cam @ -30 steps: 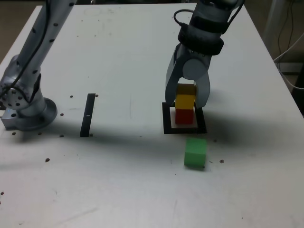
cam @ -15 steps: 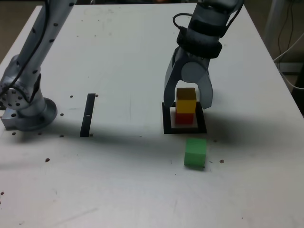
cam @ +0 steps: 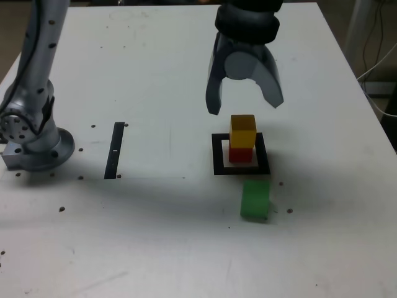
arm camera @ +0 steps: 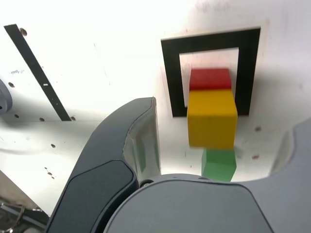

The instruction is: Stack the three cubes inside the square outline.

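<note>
Table: my white tabletop (cam: pixel 155 56), speckled with small dark holes.
Strip: thin black strip (cam: pixel 115 149) (arm camera: pixel 38 73), lying flat.

Arm body: silver-grey metal links, matte finish, with small dark screw holes dotted along the link seen at the exterior view's left. Base (cam: pixel 34 139): rounded silver-grey housing with a cluster of dark holes on its round side face and a flared foot. Wrist section: black ribbed collar above the end effector (cam: pixel 244 102). End effector: two broad curved dark grey fingers (arm camera: pixel 116 170) with lighter grey inner faces; a pale grey rounded hub sits between them.
</note>
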You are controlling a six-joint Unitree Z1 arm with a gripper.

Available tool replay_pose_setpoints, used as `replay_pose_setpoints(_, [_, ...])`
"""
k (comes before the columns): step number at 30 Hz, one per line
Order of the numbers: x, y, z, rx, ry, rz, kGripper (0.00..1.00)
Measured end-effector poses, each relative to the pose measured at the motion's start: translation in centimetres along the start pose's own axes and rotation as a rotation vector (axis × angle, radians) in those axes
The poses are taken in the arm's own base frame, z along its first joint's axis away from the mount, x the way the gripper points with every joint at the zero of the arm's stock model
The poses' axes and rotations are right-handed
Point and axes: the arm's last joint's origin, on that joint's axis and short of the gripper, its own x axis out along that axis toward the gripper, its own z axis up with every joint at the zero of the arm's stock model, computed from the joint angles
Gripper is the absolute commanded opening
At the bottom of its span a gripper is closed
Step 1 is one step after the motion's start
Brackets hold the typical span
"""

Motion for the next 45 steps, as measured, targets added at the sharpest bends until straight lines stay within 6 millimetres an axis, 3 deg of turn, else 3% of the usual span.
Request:
replay_pose_setpoints(4, [-0.6,-1.0,-0.2,0.025,-0.021,0.004,0.99])
replay_pose_setpoints(14, [-0.7,-6.8,-0.1,0.130,-0.032,0.048,0.99])
replay_pose_setpoints(26, [1.5,-12.0,1.2,0.179,0.000,0.050,0.99])
replay_pose_setpoints(45, [7.4,-12.5,3.8,0.175,0.018,-0.017,0.96])
